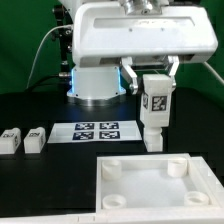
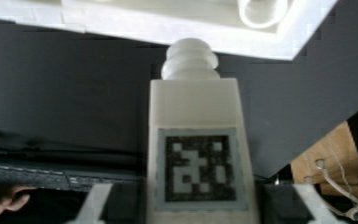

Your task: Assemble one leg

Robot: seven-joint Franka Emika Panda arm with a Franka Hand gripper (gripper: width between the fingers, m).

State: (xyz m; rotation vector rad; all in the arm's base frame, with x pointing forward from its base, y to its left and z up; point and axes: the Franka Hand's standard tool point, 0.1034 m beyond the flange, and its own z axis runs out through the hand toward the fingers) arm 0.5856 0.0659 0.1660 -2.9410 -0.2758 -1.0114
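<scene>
My gripper point(image 1: 154, 74) is shut on a white leg point(image 1: 155, 108) and holds it upright in the air, marker facing the camera, its peg end pointing down. The leg hangs just beyond the far edge of the large white square panel point(image 1: 150, 187), above and a little behind the far right corner socket point(image 1: 177, 167). In the wrist view the leg point(image 2: 195, 140) fills the middle, its round peg tip toward the panel point(image 2: 194, 25), with the fingers point(image 2: 119, 200) pressed against both its sides. Two more legs point(image 1: 11, 141) point(image 1: 35, 139) lie on the table at the exterior view's left.
The marker board point(image 1: 99, 131) lies flat on the black table behind the panel. The arm's white base point(image 1: 98, 85) stands at the back. A green wall shows at the far right.
</scene>
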